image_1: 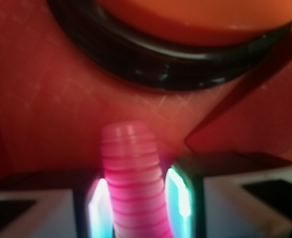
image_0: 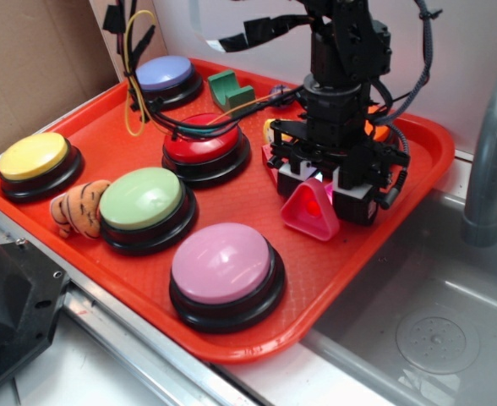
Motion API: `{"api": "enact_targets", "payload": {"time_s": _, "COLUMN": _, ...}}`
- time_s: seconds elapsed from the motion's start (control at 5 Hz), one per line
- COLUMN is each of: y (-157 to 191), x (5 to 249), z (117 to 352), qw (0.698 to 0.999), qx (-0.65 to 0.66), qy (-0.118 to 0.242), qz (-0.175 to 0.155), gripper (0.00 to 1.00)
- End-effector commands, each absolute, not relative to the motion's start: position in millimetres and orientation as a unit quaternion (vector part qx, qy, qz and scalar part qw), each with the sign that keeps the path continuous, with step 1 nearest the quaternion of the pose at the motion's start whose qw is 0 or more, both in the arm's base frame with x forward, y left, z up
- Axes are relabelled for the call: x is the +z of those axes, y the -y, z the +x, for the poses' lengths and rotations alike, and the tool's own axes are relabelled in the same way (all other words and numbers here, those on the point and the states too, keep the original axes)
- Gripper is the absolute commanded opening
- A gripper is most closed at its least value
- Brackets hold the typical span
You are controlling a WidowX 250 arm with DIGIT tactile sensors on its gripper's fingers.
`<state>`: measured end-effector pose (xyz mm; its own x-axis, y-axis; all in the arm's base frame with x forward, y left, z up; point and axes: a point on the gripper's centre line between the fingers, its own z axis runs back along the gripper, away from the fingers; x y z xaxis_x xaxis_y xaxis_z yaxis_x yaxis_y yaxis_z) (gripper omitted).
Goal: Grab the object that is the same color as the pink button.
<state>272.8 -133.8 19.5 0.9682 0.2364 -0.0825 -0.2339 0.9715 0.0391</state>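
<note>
Gripper (image_0: pixel 331 188) low over red tray (image_0: pixel 417 144), near right edge, clenched on hot-pink bolt (image_0: pixel 310 211). Ribbed shaft (image_1: pixel 133 188) pinched between both fingers (image_1: pixel 183 198) in wrist view; triangular head sticks out toward front, at tray surface. Pink button (image_0: pixel 223 266) sits at front edge, apart from bolt. Orange button (image_1: pixel 195 20) just beyond shaft tip.

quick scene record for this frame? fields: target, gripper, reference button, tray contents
target: pink toy bolt, ribbed shaft between the fingers, triangular head sticking out in front
gripper: gripper low over the tray, shut on the bolt shaft
reference button: pink button, near front edge of the red tray
other buttons: red button, green button, yellow button, blue button
</note>
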Motion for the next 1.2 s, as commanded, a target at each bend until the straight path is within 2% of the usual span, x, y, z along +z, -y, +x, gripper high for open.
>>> {"api": "enact_targets", "payload": {"time_s": 0.0, "y": 112.4, "x": 83.9, "z": 275.6, "qw": 0.996, "qx": 0.087, "qy": 0.022, "qz": 0.003, "gripper": 0.0}}
{"api": "enact_targets", "payload": {"time_s": 0.2, "y": 79.7, "x": 126.3, "z": 263.8, "qw": 0.994, "qx": 0.093, "qy": 0.053, "qz": 0.008, "gripper": 0.0}}
{"api": "enact_targets", "payload": {"time_s": 0.4, "y": 48.4, "x": 156.2, "z": 247.3, "qw": 0.994, "qx": 0.092, "qy": 0.052, "qz": -0.003, "gripper": 0.0}}
{"api": "enact_targets", "payload": {"time_s": 0.6, "y": 20.4, "x": 177.1, "z": 225.8, "qw": 0.992, "qx": 0.108, "qy": 0.068, "qz": -0.01, "gripper": 0.0}}
{"api": "enact_targets", "payload": {"time_s": 0.8, "y": 13.9, "x": 185.7, "z": 216.9, "qw": 0.99, "qx": 0.107, "qy": 0.088, "qz": -0.014, "gripper": 0.0}}
{"api": "enact_targets", "payload": {"time_s": 1.0, "y": 9.6, "x": 191.3, "z": 212.0, "qw": 0.99, "qx": 0.118, "qy": 0.077, "qz": 0.009, "gripper": 0.0}}
